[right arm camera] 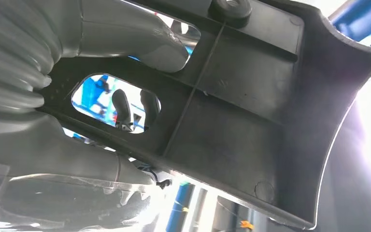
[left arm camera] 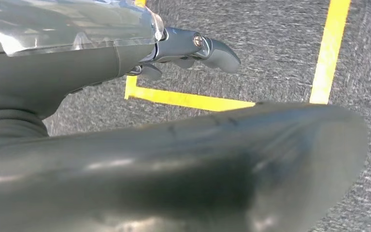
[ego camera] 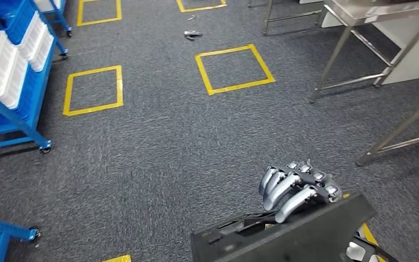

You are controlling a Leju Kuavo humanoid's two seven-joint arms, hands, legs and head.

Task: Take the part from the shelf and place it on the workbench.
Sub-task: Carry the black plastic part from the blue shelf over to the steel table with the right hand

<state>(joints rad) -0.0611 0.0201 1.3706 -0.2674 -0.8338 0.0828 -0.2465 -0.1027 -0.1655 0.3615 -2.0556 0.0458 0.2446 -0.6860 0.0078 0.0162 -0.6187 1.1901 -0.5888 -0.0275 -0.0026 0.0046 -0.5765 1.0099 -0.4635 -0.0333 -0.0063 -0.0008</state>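
Note:
The part [ego camera: 289,234] is a flat black plastic panel with ribs and cut-outs, low in the head view at the right. My right hand [ego camera: 297,188] grips its upper edge, silver fingers curled over it. In the right wrist view the thumb lies on the ribbed face of the part [right arm camera: 251,111], and my right hand [right arm camera: 101,29] wraps around a cut-out. My left hand [left arm camera: 193,48] hangs over the grey carpet with its fingertips showing and nothing seen in them. The blue shelf [ego camera: 11,71] with white bins stands at the left. A steel workbench [ego camera: 371,11] is at the upper right.
Yellow tape squares [ego camera: 234,68] [ego camera: 94,90] mark the grey carpet ahead. A small metal object [ego camera: 192,34] lies on the floor further on. A second steel table's legs [ego camera: 398,136] stand at the right, and a blue frame on castors [ego camera: 0,234] at the lower left.

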